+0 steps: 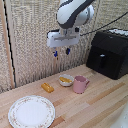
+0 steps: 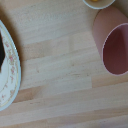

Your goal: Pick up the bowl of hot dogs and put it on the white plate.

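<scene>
- The white plate (image 1: 32, 111) sits near the worktop's (image 1: 100, 107) front-left corner, bare.
- The hot dog bowl (image 1: 66, 79) rests mid-worktop, just beside 1 pink mug (image 1: 80, 84).
- The end effector (image 1: 61, 52) hangs high above, fingers parted, holding nothing.
- Approach step, I'd say: next descend squarely over the bowl.

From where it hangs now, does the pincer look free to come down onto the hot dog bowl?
Probably yes: the pincer hangs open above and to one side of the hot dog bowl, with nothing between. The pink mug stands close beside the bowl, leaving little room there.
</scene>
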Available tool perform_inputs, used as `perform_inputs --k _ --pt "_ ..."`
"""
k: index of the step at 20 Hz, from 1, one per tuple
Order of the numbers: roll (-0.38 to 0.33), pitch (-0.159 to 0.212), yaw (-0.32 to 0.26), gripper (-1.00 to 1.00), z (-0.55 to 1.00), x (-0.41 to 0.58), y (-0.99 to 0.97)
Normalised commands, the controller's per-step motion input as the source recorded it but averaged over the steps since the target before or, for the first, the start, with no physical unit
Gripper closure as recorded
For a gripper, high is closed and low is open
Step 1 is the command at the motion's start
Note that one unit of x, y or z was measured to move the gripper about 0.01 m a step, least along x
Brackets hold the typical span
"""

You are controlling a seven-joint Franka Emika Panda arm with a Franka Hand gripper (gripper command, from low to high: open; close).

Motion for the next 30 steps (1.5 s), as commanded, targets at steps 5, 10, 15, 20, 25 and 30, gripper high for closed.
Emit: perform_inputs --k 5,10,15,20,25,30 --pt "0.101 0.069 -0.024 -1.00 -0.24 0.415 -0.60" --pt "0.135 0.072 0.023 -1.00 -0.24 0.443 -0.73" --pt "0.124 0.084 0.048 -1.00 -0.23 0.294 -0.71" --pt "0.077 0.068 0.076 -1.00 -0.27 0.322 -0.56" --pt "0.049 0.036 0.021 -1.00 -0.33 0.351 -0.39" --pt "0.023 0.016 0.000 -1.00 -0.34 0.322 -0.29"
